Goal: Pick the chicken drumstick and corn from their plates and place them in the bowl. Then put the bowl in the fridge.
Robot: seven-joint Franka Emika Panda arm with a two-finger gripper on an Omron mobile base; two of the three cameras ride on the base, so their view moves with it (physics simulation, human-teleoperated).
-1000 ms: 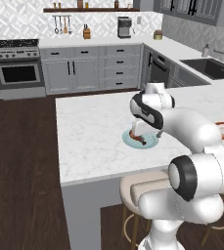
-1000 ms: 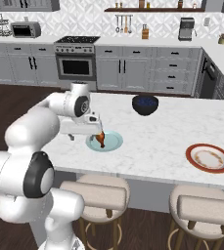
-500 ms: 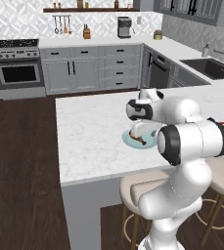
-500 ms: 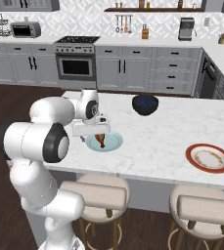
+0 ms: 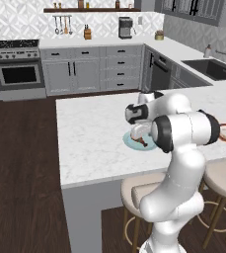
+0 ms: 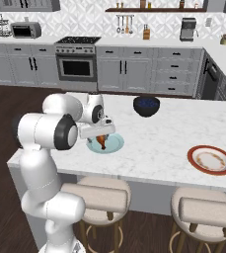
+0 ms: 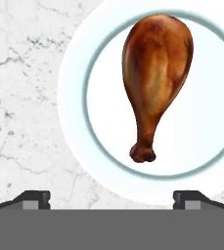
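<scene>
Gripper (image 7: 111,197) wide open over the drumstick plate, holding nothing.

In my hand view I've got both fingertips (image 7: 35,197) spread near the bottom edge, one over bare marble, the other over the rim of the pale light-blue plate (image 7: 74,83). The chicken drumstick (image 7: 155,78) lies flat on that plate, ahead of the tips and off toward the right finger, knobby narrow end pointing back at the gripper, meaty end away; no contact. From the base cameras I see the hand low over the plate (image 6: 115,144) on the white marble island (image 5: 90,143). Dark bowl (image 6: 146,105) sits further back, red-rimmed plate (image 6: 211,159) well off to the right.
</scene>
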